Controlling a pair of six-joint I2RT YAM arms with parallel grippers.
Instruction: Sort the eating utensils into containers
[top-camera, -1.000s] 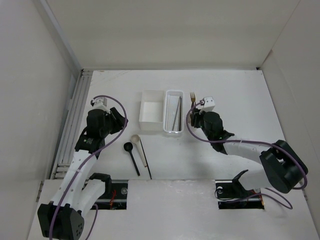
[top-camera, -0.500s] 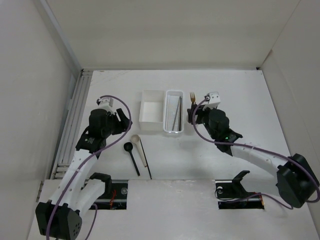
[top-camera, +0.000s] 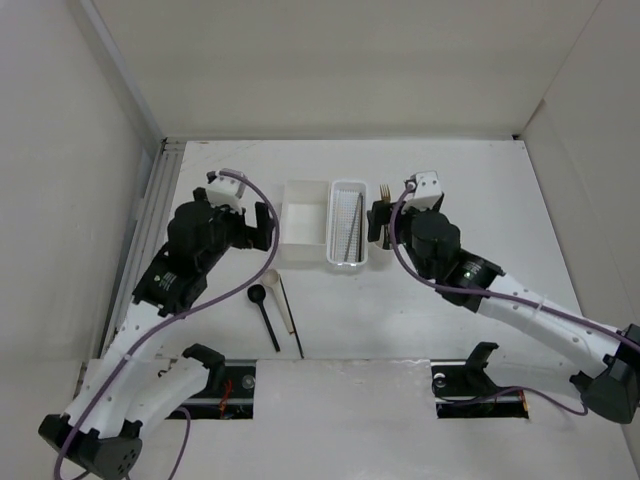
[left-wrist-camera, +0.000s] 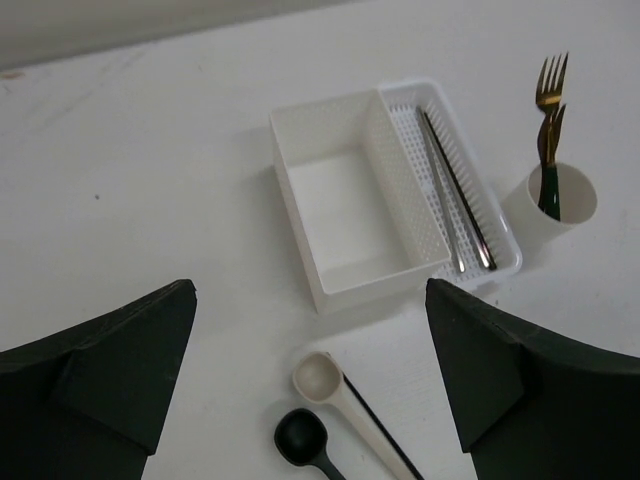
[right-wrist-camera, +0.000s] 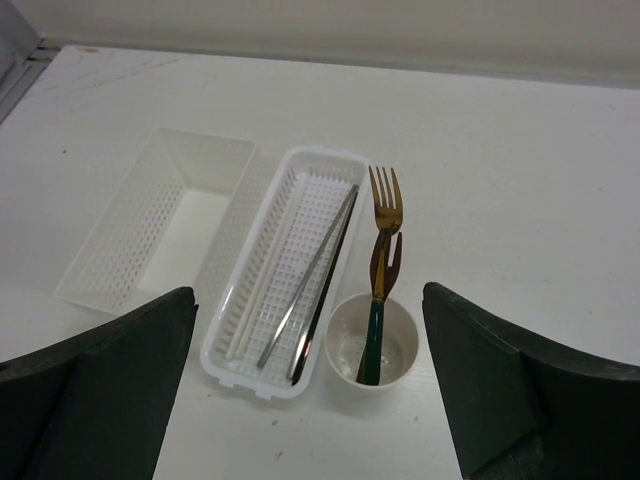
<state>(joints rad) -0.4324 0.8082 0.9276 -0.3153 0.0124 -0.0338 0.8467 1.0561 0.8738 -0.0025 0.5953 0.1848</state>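
On the white tabletop (top-camera: 490, 180), a gold black-handled fork (right-wrist-camera: 383, 210) stands sorted in the round cream cup (right-wrist-camera: 345, 345) at 3 o'clock of the perforated white basket (right-wrist-camera: 232, 300); the black spoon (top-camera: 257, 293) and beige spoon (top-camera: 270, 277) at its 7 o'clock await the empty, spread-open left gripper (top-camera: 262, 226) and right gripper (top-camera: 377, 220).

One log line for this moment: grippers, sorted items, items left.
left gripper open, empty | right gripper open, empty | forks in cup | chopsticks in basket | box empty | beige spoon, black spoon on table
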